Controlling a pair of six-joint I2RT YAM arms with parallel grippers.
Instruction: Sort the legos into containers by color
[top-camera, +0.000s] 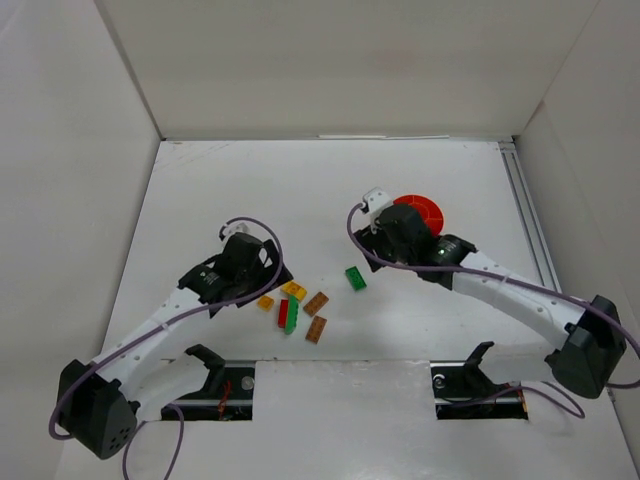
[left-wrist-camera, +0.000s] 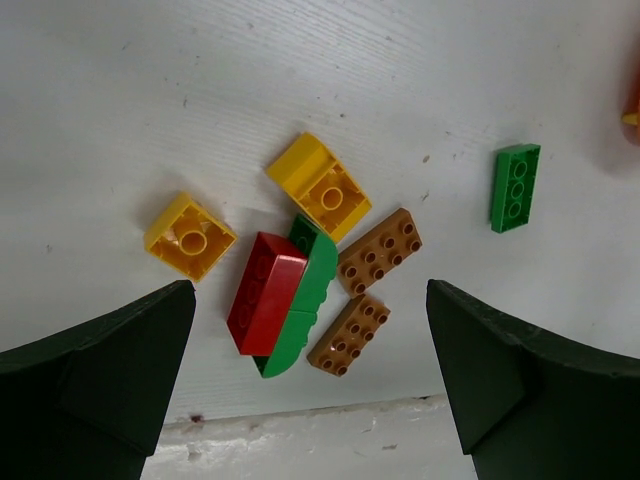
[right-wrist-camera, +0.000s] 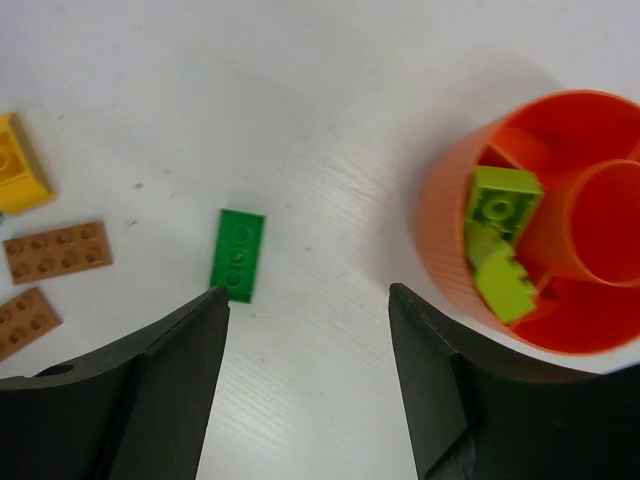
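Observation:
In the left wrist view a heap of legos lies on the white table: two yellow bricks (left-wrist-camera: 320, 185) (left-wrist-camera: 190, 236), a red brick (left-wrist-camera: 265, 292) on a green curved one (left-wrist-camera: 312, 285), and two brown plates (left-wrist-camera: 380, 250) (left-wrist-camera: 350, 335). My left gripper (left-wrist-camera: 310, 295) hovers wide open over this heap and holds nothing. A green plate (right-wrist-camera: 238, 254) lies alone between heap and bowl. My right gripper (right-wrist-camera: 308, 290) is open and empty above bare table, just left of the orange-red bowl (right-wrist-camera: 440, 220). Two lime bricks (right-wrist-camera: 500, 200) (right-wrist-camera: 505, 280) lie in one bowl compartment.
From above, the heap (top-camera: 293, 305) sits near the table's front edge, by my left gripper (top-camera: 268, 268). The bowl (top-camera: 424, 208) stands right of centre, partly hidden by my right gripper (top-camera: 388, 238). The green plate (top-camera: 355, 278) lies between them. White walls enclose the table.

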